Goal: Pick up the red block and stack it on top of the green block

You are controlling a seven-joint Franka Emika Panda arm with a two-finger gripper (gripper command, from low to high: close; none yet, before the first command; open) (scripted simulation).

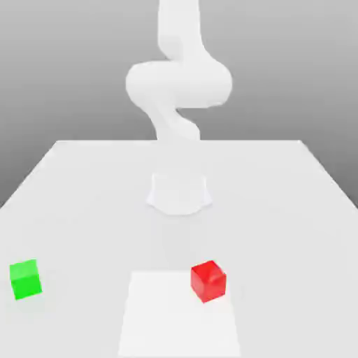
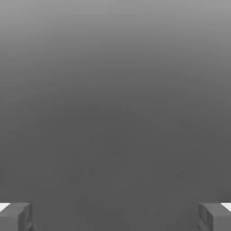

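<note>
The red block sits on the white table, near the front and a little toward the exterior view's right. Far off at the exterior view's left, close to the table's edge, the green block rests on its own. The two blocks are well apart. In the hand view my gripper is open: its two grey fingertips stand wide apart with nothing between them, against a plain grey background. No block appears in the hand view.
The white arm rises from its base at the table's middle. A paler rectangular patch lies on the table's front, under the red block.
</note>
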